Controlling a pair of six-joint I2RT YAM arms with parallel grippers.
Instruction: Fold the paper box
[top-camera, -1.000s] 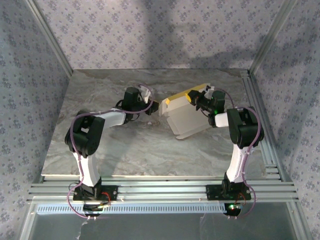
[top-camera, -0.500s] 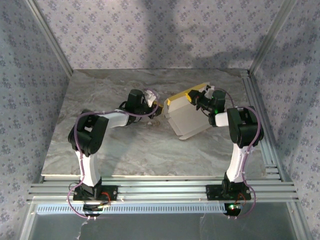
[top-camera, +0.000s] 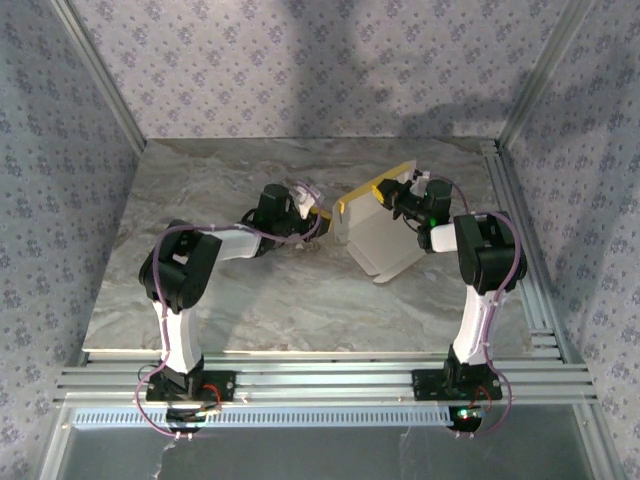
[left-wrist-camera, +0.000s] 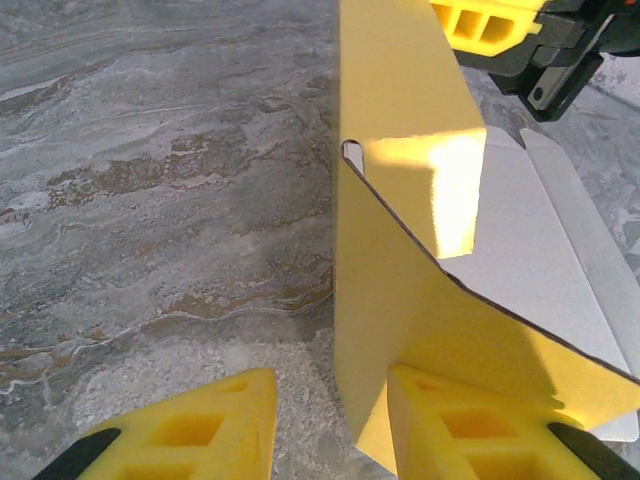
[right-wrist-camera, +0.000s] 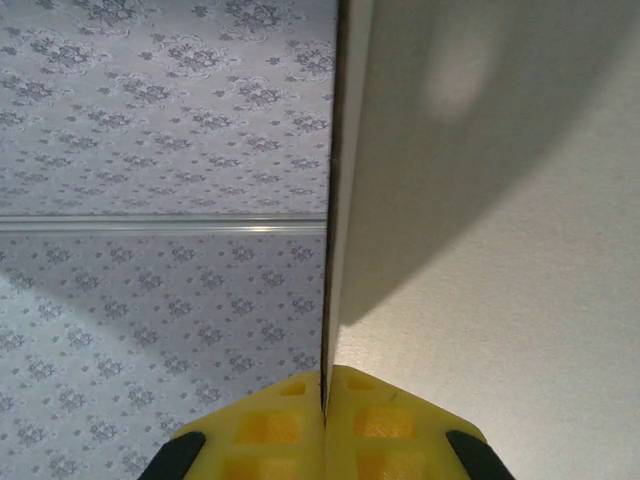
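Observation:
The paper box (top-camera: 380, 238) is a partly folded card, cream on its broad face with a yellow strip along its far edge, held tilted above the table at centre right. My right gripper (top-camera: 402, 200) is shut on its far right edge; the card's thin edge (right-wrist-camera: 335, 200) runs straight into the closed yellow fingers (right-wrist-camera: 323, 405). My left gripper (top-camera: 318, 214) is at the box's left corner. In the left wrist view an upright yellow panel (left-wrist-camera: 400, 300) stands against the inner side of the right finger (left-wrist-camera: 470, 430), and a clear gap separates it from the left finger (left-wrist-camera: 190, 430); the jaws are open.
The marble tabletop (top-camera: 250, 290) stretches to the left and front of the box. Patterned walls enclose the back and sides. Aluminium rails run along the right edge (top-camera: 520, 250) and the front (top-camera: 320, 380), where both arm bases sit.
My left gripper has moved right up to the box's left corner and its jaws have parted. The box has tipped more upright and shifted slightly right. The right gripper keeps its hold.

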